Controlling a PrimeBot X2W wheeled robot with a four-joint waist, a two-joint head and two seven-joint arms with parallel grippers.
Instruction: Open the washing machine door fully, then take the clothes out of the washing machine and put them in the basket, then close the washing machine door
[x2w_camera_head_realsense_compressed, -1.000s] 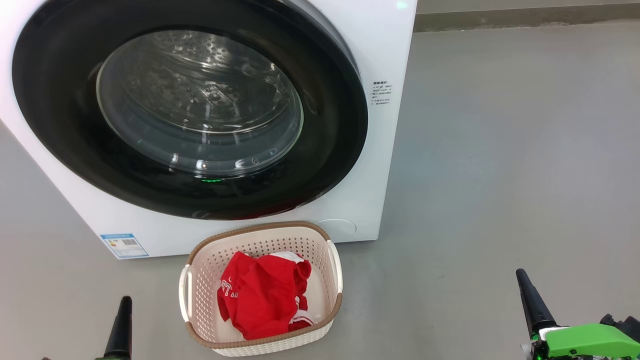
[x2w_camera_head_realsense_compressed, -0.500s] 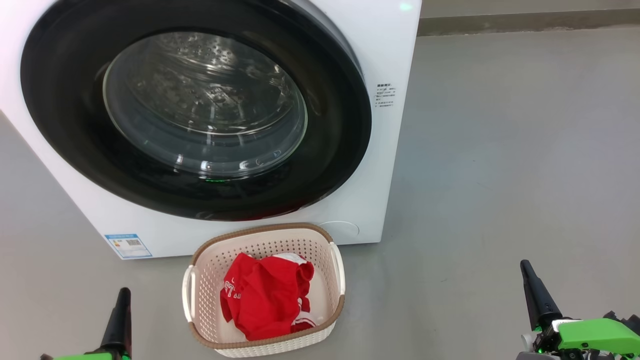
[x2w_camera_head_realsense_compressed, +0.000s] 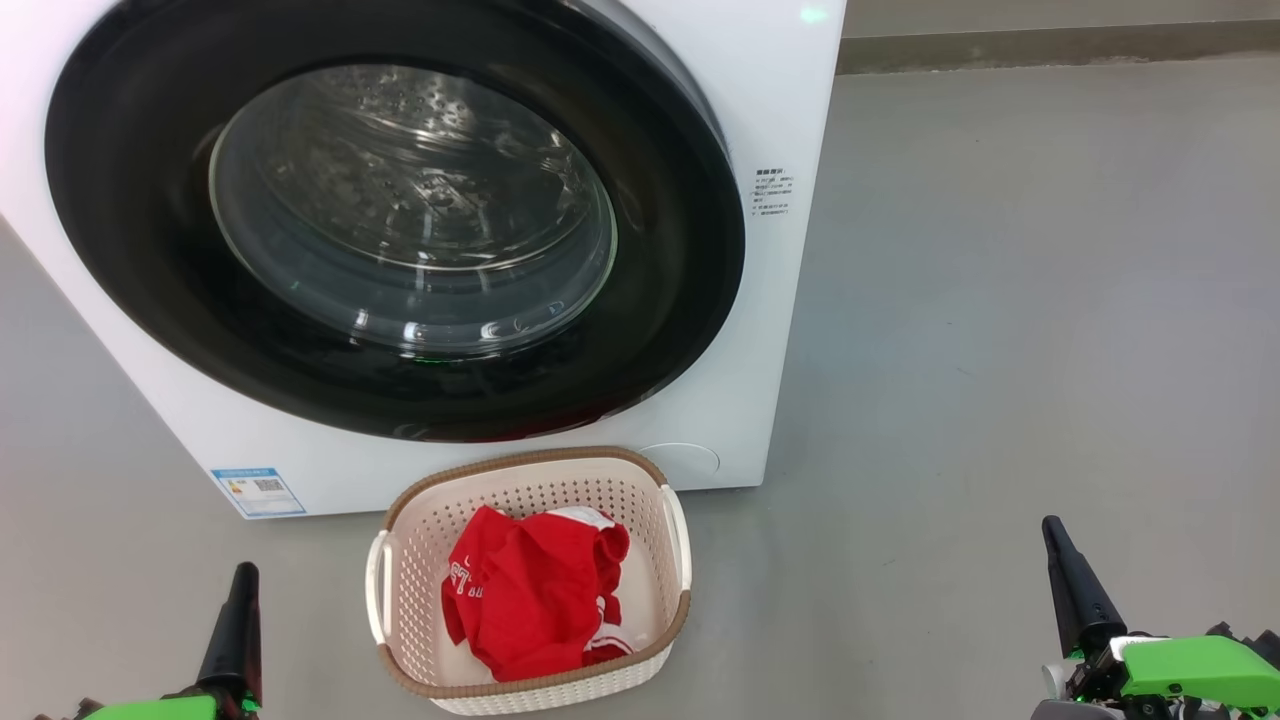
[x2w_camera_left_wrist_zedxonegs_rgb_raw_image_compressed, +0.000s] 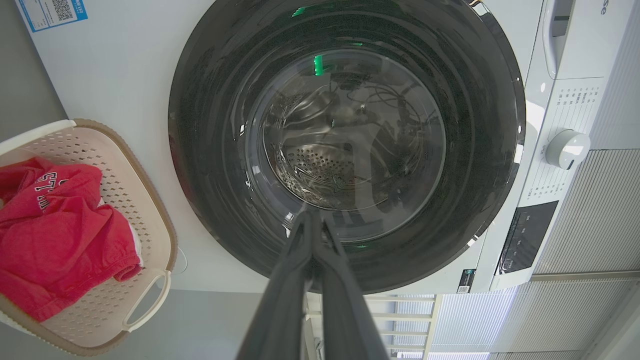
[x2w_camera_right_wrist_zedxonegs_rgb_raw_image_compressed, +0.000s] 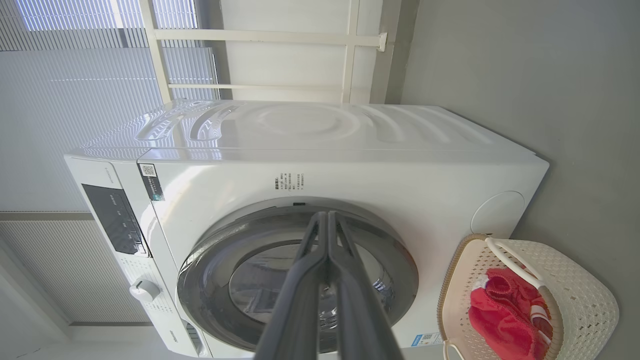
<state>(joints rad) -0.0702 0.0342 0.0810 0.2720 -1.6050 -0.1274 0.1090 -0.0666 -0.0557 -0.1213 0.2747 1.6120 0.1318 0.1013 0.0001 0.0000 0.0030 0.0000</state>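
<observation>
Two grippers are hovering low, fingers pinched together, empty: left gripper (x2w_camera_head_realsense_compressed: 243, 575) at L, right gripper (x2w_camera_head_realsense_compressed: 1052, 530) at R; between them the basket (x2w_camera_head_realsense_compressed: 530, 457) is sitting on the floor (x2w_camera_head_realsense_compressed: 1000, 300) w/ the clothes (x2w_camera_head_realsense_compressed: 520, 590) lying inside; just behind, the washing machine door (x2w_camera_head_realsense_compressed: 680, 250) is sitting closed against the washing machine (x2w_camera_head_realsense_compressed: 790, 100).

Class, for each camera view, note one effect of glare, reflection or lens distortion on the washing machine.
Head view: white glints speckle the glass of the washing machine door. Left wrist view: that glass mirrors a green light. Right wrist view: wavy reflections ripple across the top of the washing machine.
</observation>
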